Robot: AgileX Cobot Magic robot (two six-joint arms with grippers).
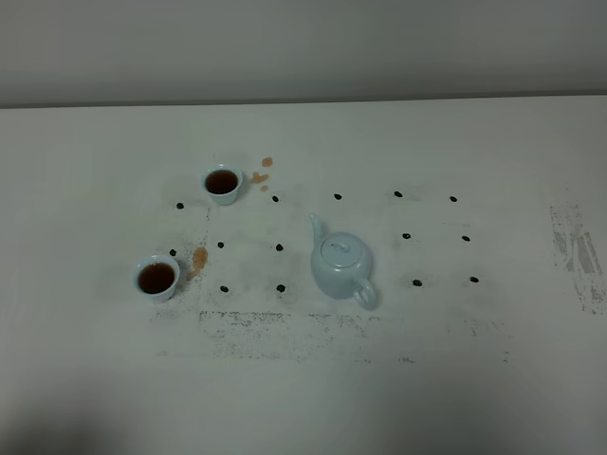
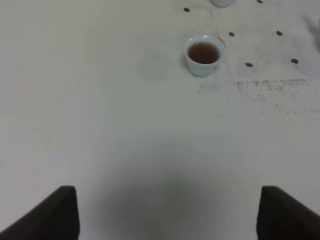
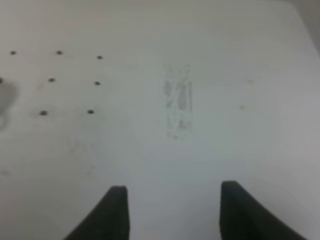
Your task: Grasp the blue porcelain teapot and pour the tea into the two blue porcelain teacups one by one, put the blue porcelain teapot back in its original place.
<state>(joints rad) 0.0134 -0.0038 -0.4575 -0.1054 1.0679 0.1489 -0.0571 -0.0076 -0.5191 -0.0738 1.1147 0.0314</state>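
Standing upright on the surface (image 1: 85, 379), the teapot (image 1: 340, 265) has its lid on. At its ten and nine o'clock, two teacups (image 1: 222, 183) (image 1: 156, 278) hold brown tea. Left end effector (image 2: 167, 212) and right end effector (image 3: 172, 212) both gape, empty.

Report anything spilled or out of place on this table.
Tea is spilled on the table: brownish drips lie just right of the far teacup, and an orange-brown smear sits right of the near teacup. Both cups hold tea and stand upright. The teapot stands upright, lid on. Nothing else looks off.
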